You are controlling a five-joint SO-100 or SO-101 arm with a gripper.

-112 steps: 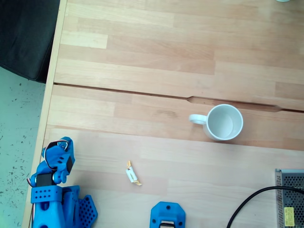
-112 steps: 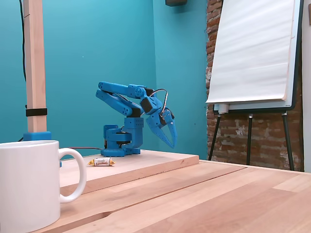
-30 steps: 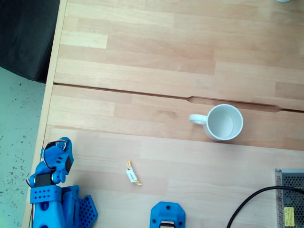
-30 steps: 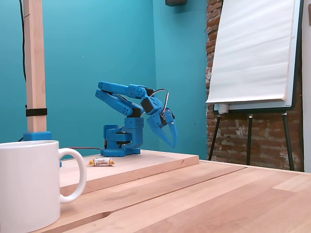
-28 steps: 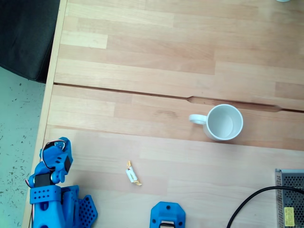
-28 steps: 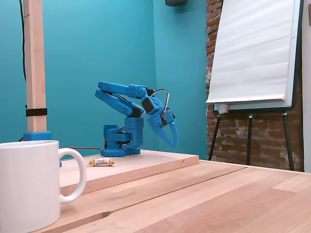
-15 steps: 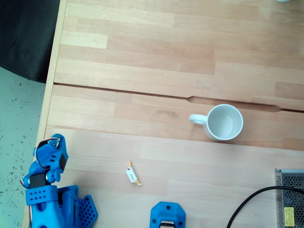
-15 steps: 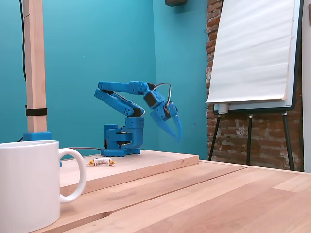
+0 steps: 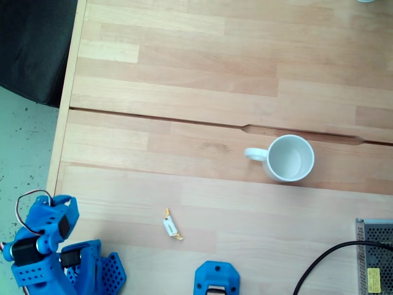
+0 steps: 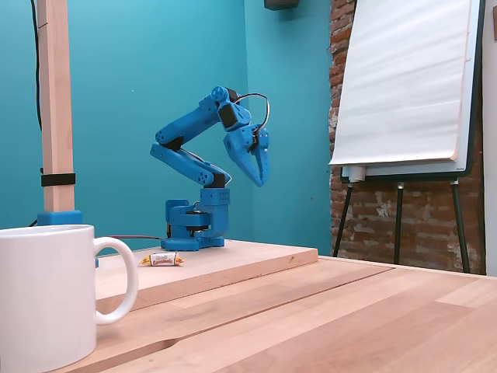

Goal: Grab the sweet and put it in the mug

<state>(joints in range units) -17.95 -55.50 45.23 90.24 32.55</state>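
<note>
Teal walls and a brick corner with a flip chart [image 10: 404, 85] stand behind a light wooden table [image 9: 202, 74], which carries everything. At its near-left corner in the top-down fixed view sits the blue arm [image 9: 43, 246], raised and folded back over its base. In the side-on fixed view the pincer [image 10: 254, 176] hangs high above the table, tips pointing down, pinching nothing; the jaws look close together, though I cannot tell for sure whether they are pressed shut. The sweet [image 9: 171, 225] lies on the table near the front edge, right of the arm in the top-down view and well apart from it, its long axis slanting from upper left to lower right. The mug [image 9: 288, 158] stands upright farther right and deeper in, handle toward the arm. The coming move likely calls for swinging right and dropping, jaws set across the wrapper's narrow middle.
</note>
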